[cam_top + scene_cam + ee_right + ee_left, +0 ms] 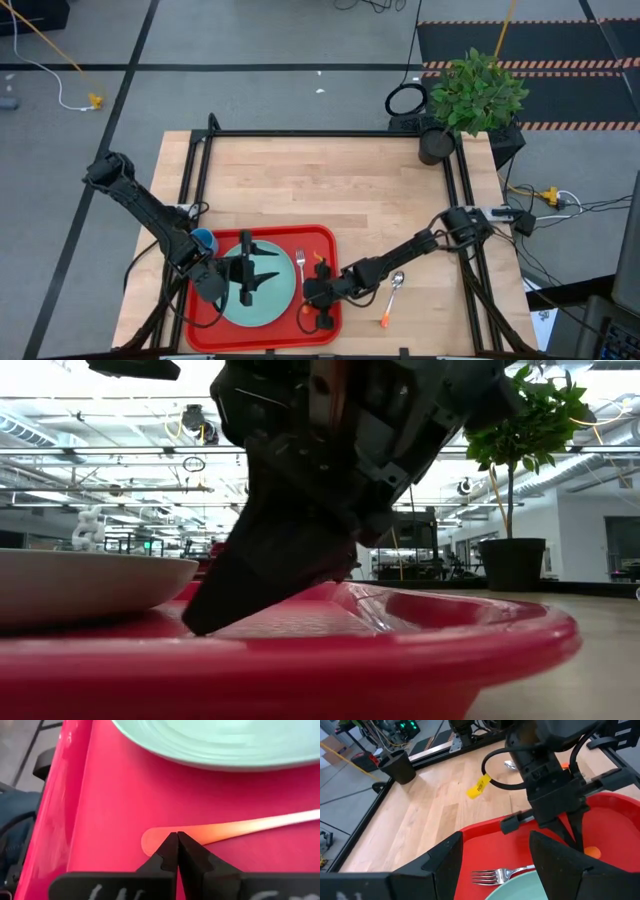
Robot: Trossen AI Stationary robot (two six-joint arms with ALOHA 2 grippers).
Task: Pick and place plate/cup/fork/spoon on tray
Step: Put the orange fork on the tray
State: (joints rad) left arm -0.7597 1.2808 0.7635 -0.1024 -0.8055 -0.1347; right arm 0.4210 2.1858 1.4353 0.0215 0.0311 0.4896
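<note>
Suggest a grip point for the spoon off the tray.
Take the spoon by its orange handle, from straight above, the tool's fingers straddling it crosswise. It lies flat on the bare table right of the tray, bowl pointing away, so the thin handle is likely easiest to pinch.

- Two dark, jointed arms, matte black housings.
- Black cable looped at the right wrist (492, 767), bearing a yellow tag (478, 787).
- Wedge-shaped black fingers (170, 851).

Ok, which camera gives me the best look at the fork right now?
The high view: the whole fork shows, lying on the tray beside the plate. The right wrist view shows only its orange handle, at the shut right gripper; the left wrist view mainly its tines; the low view none.
</note>
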